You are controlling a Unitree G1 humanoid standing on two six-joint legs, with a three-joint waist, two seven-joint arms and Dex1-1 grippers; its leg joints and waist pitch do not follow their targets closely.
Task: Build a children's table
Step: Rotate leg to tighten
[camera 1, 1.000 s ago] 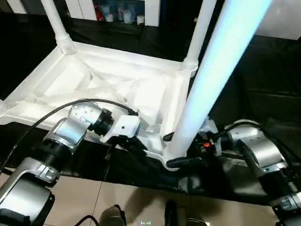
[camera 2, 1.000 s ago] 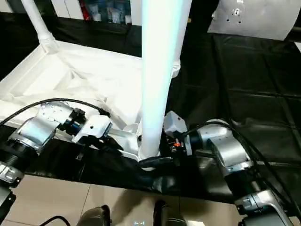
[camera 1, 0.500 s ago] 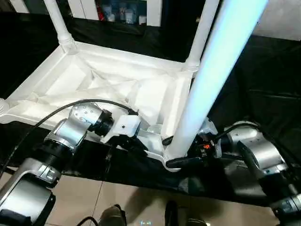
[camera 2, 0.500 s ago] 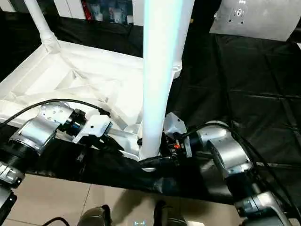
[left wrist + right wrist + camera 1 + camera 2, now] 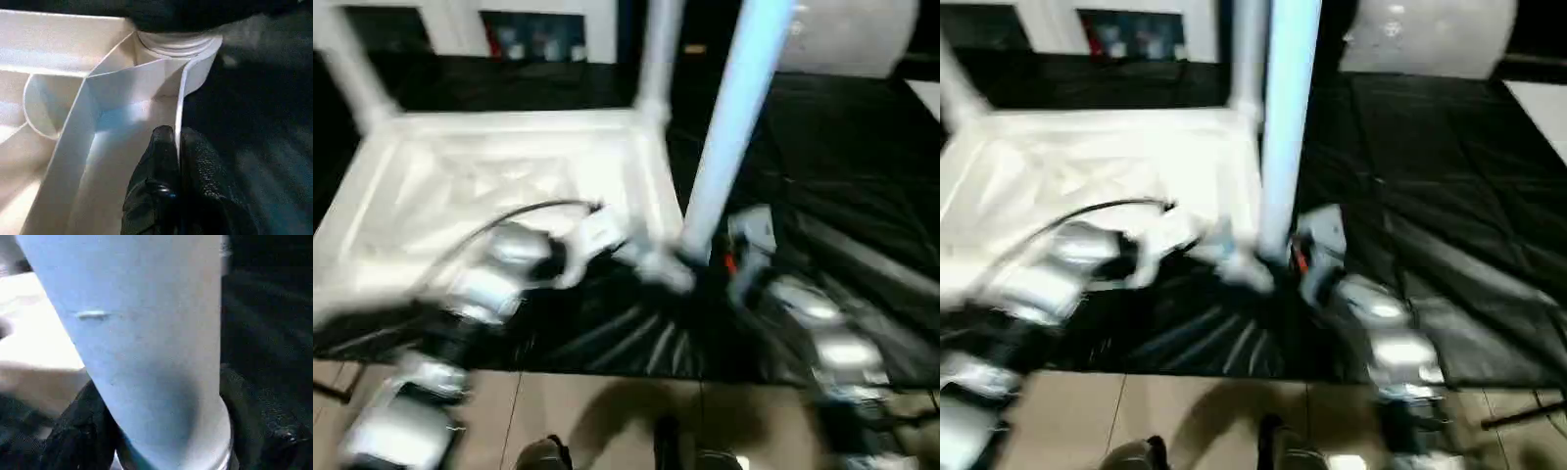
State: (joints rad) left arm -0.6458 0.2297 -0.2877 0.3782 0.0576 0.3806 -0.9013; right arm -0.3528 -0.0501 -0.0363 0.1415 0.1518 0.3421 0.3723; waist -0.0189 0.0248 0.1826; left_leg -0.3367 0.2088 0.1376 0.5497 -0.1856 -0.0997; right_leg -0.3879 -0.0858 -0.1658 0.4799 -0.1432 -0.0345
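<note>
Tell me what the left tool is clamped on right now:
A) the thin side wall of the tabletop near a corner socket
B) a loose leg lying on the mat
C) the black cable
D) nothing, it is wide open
A: in the left wrist view the left tool has its fingers pressed on either side of the tabletop's thin side wall, just short of the corner socket.

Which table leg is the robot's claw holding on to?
The near leg that looks bluish, standing in the corner closest to the robot. The right claw sits around its base. The other legs stand farther back, with no claw near.
</note>
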